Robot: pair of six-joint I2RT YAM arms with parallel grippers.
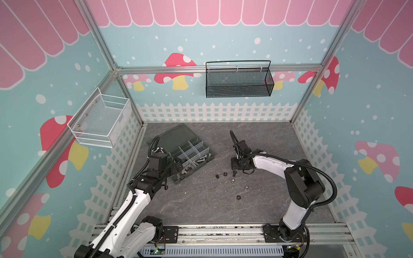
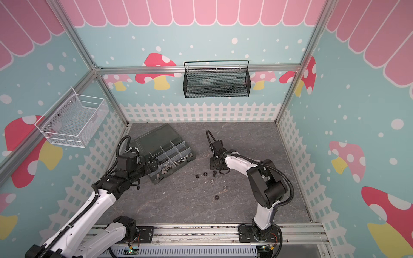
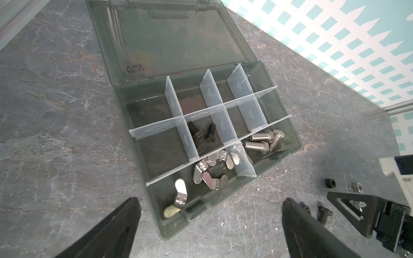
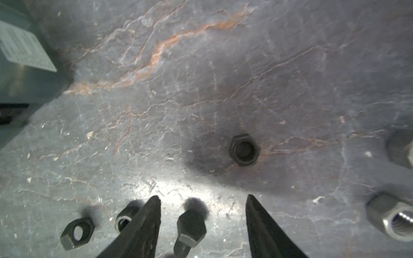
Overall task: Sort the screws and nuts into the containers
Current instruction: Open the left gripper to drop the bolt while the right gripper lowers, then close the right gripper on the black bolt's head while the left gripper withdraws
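Lying loose: black hex-headed bolt (image 4: 191, 230), threaded shank, straddled untouched by right gripper (image 4: 203, 196), jaws parted.
Left gripper (image 3: 211, 199): spread, nothing held, at organizer (image 3: 161, 147) near edge.
Table (image 1: 268, 138): bare far right.

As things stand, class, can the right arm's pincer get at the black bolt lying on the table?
Probably yes: the right pincer stands open astride the black bolt, and nothing covers it.

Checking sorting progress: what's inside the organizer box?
In the organizer box, silver wing nuts share one compartment, silver bolts the adjoining one, black bolts a middle one. Other compartments look empty; the dividers hide some corners.
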